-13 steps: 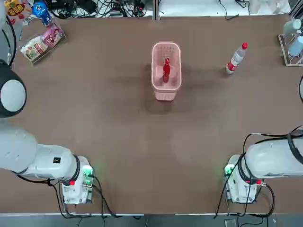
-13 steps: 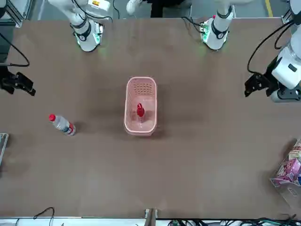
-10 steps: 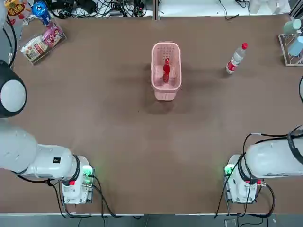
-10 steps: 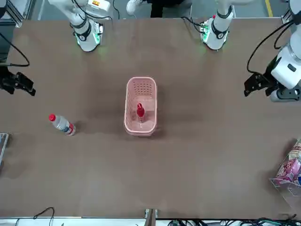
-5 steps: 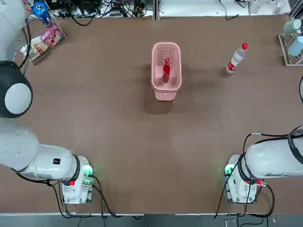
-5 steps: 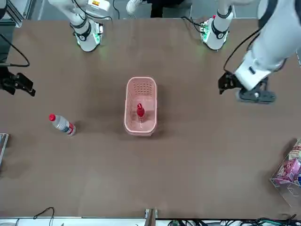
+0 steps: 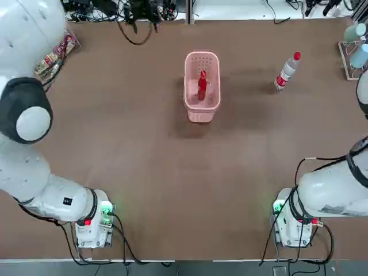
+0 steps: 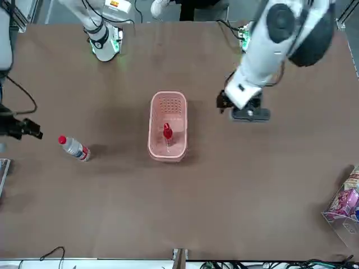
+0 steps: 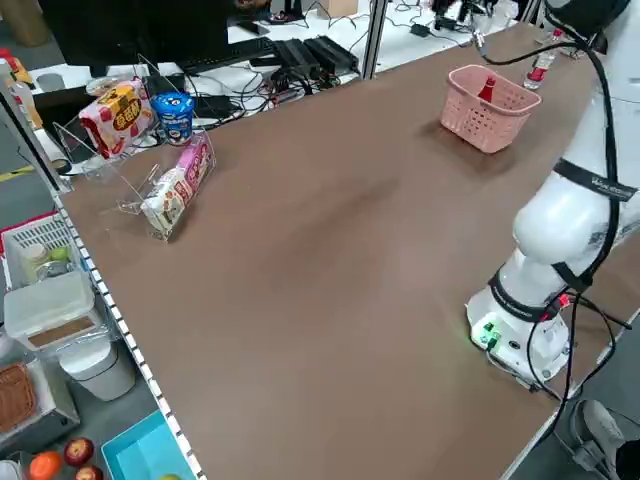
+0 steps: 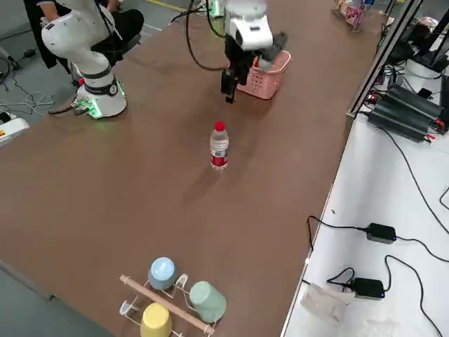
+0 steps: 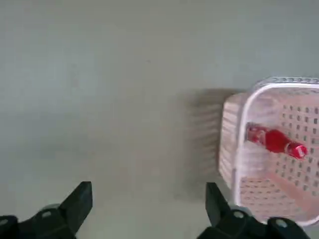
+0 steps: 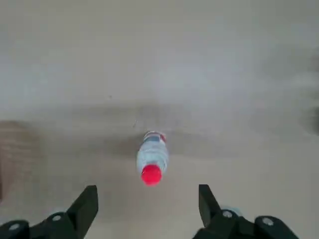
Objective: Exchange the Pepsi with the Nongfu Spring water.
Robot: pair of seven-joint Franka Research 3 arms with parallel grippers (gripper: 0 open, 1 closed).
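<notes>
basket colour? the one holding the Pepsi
Pale pink, with perforated walls. The basket holds the red Pepsi upright; it shows best in the top view.

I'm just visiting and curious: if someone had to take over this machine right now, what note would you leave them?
Left gripper: open, empty, above the table beside the pink basket.
Right gripper: open, empty, near the Nongfu Spring water.
The Pepsi stands upright inside the basket at mid-table.
The water stands upright on the bare table, toward the robot's right.
Done: nothing swapped; neither bottle is gripped.
Left: lift the Pepsi out, put the water in the basket, and set the Pepsi where the water stood.
</notes>
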